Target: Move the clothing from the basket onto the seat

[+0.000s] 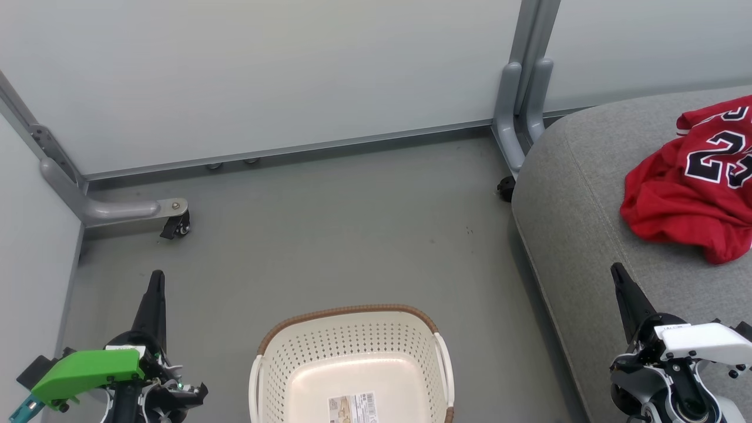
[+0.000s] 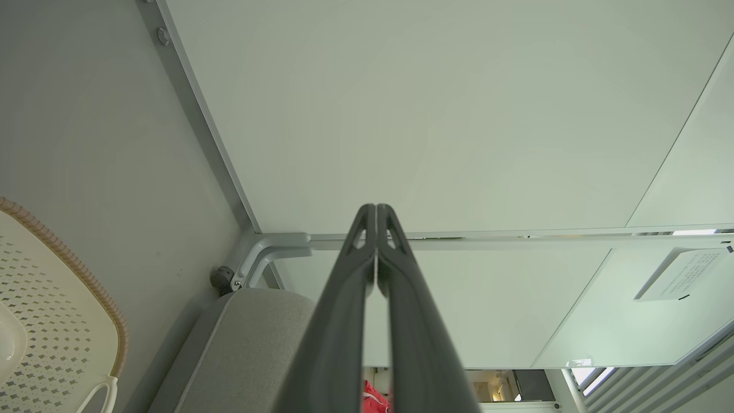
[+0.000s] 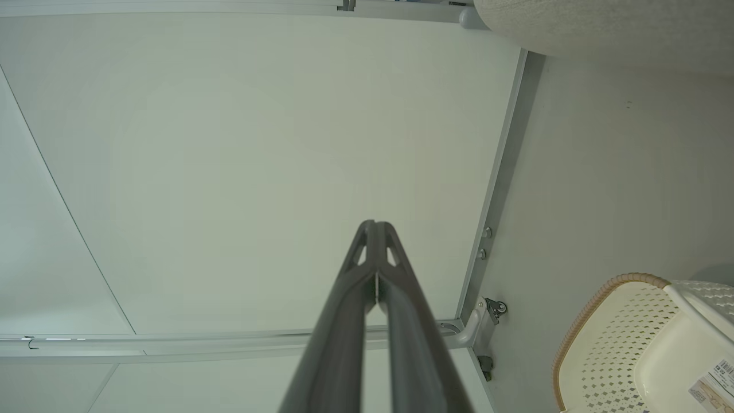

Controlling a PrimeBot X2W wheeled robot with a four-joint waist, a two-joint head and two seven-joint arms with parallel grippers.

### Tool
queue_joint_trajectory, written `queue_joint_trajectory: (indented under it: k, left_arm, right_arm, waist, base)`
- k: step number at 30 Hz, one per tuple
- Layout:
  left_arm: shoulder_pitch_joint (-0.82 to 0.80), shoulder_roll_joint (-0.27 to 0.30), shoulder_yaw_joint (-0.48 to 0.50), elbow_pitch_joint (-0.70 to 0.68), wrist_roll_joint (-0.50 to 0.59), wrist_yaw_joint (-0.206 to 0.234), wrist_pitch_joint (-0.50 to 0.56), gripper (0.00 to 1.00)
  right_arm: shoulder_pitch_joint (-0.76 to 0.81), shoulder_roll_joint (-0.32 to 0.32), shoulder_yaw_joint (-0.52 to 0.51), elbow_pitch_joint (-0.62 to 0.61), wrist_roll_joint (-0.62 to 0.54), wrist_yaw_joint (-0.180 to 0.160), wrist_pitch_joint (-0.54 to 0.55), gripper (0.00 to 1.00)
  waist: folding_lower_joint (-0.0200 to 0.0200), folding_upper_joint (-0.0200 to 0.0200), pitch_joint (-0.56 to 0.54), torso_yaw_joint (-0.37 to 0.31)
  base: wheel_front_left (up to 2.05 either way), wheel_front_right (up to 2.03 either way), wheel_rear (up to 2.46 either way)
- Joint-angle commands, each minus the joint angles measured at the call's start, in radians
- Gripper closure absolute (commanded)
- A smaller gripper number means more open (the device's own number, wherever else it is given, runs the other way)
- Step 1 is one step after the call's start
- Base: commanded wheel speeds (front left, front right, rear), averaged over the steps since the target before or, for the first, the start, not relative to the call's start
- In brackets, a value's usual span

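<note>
**Jersey on the seat, both grippers closed on nothing**

Nearest the robot, the left gripper (image 1: 156,277) rises at the lower left and the right gripper (image 1: 617,270) at the lower right. In each wrist view the two dark fingers meet at their tips with nothing between them.

Between the grippers stands the basket (image 1: 346,311), cut off by the bottom edge. Its brown rim and perforated walls show, and a printed label (image 1: 351,408) lies on its pale bottom; the print is too small to read.

To the right, the light-grey seat (image 1: 576,223) runs out of the picture, and the right gripper hangs over its near part. Farther back on it lies the crumpled red jersey (image 1: 687,194), cut by the right edge, so only part of its black, white-edged number can be read. In the left wrist view a scrap of red cloth (image 2: 373,398) peeks between the fingers; which garment it is cannot be told.

The basket stands on a plain grey floor (image 1: 352,235). Beyond it are pale partition panels (image 1: 264,76) in grey metal frames, on feet with a small black castor (image 1: 176,226).
</note>
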Motion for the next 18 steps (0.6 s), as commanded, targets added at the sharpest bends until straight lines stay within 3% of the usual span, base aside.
queue_joint_trajectory:
  k: [1, 18]
  left_arm:
    - [-0.011, 0.005, 0.002, 0.001, -0.002, -0.006, 0.004, 1.0]
    - [-0.011, 0.005, 0.002, 0.001, -0.002, -0.006, 0.004, 1.0]
  right_arm:
    - [-0.009, -0.005, -0.003, 0.002, 0.002, 0.0, 0.005, 1.0]
    - [-0.009, -0.003, -0.005, 0.002, -0.001, 0.0, 0.005, 1.0]
  waist:
    - [0.0, 0.0098, 0.0, 0.0]
    - [0.0, 0.0098, 0.0, 0.0]
  base:
    - [0.0, 0.0, 0.0]
    - [0.0, 0.0, 0.0]
